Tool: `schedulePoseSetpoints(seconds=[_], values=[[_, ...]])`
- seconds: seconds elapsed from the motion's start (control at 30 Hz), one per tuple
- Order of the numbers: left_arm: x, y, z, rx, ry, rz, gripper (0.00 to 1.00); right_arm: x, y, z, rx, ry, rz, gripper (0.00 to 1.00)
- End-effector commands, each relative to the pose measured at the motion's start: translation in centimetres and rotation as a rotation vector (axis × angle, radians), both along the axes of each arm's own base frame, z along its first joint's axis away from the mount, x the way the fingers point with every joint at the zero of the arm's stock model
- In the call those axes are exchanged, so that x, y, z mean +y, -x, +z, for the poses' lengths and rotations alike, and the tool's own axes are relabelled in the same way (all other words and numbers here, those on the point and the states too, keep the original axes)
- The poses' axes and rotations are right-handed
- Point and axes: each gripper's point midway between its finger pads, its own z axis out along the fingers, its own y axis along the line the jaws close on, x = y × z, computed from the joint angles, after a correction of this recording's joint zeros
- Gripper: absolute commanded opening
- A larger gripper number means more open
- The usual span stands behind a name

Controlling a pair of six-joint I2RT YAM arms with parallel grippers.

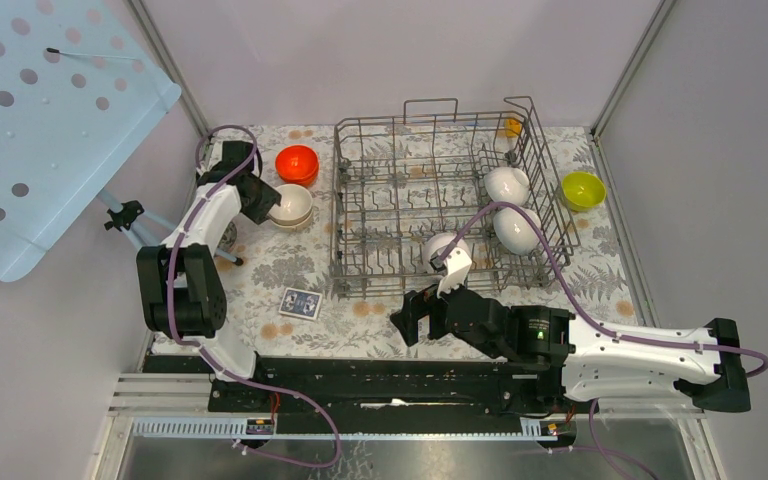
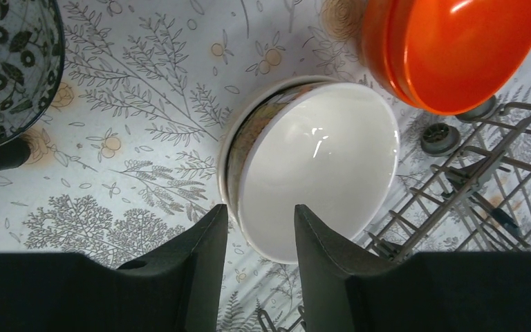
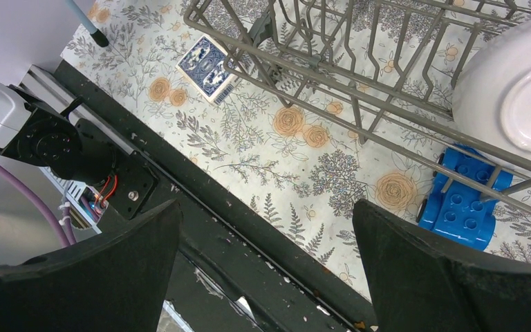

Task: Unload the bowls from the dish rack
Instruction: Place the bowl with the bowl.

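No words, brands or numbers can be read anywhere. The card (image 1: 301,302) at eight o'clock from the rack (image 1: 400,190) bears only a blue pattern — nothing legible.

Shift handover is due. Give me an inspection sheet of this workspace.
Surface: floral cloth, flat.
Job's things: dish rack holds three white bowls; orange bowl, beige bowl and yellow-green bowl stand outside it.
Clutter: card box, blue toy car, dark patterned bowl.
Grippers: left gripper open astride the beige bowl's rim; right gripper open, empty.
Cables: purple cable arches over the rack's near right part.
Surroundings: blue perforated panel, grey walls.
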Motion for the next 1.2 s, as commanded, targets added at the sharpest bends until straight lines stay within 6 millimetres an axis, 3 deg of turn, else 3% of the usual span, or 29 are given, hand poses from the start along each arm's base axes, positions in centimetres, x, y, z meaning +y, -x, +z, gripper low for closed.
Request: schedulePoseSetpoints(seconds=[0.0, 0.1, 0.3, 0.73, 0.87, 1.17], values=[[1.1, -0.2, 1.3, -0.044, -0.056, 0.011, 0.44, -0.5, -0.4, 0.5, -0.008, -0.018, -0.035, 1.0], [1.4, -0.1, 0.9, -0.029, -0.07, 0.019, 0.42, -0.6, -0.4, 0.5, -0.008, -0.02, -0.036, 1.0], [1.5, -0.1, 0.3, -0.016, -0.069, 0.022, 0.29, -0.7, -0.4, 0.4, -0.008, -0.019, -0.035, 1.0], [1.3, -0.1, -0.8, 0.003, -0.058, 0.016, 0.17, -0.6, -0.4, 0.5, -0.01, -0.021, -0.032, 1.0], [1.2, -0.1, -1.2, 0.009, -0.053, 0.011, 0.1, -0.6, -0.4, 0.4, -0.008, -0.019, -0.032, 1.0], [0.9, 0.0, -1.8, 0.016, -0.039, 0.007, 0.05, -0.7, -0.4, 0.3, -0.009, -0.018, -0.035, 1.0]])
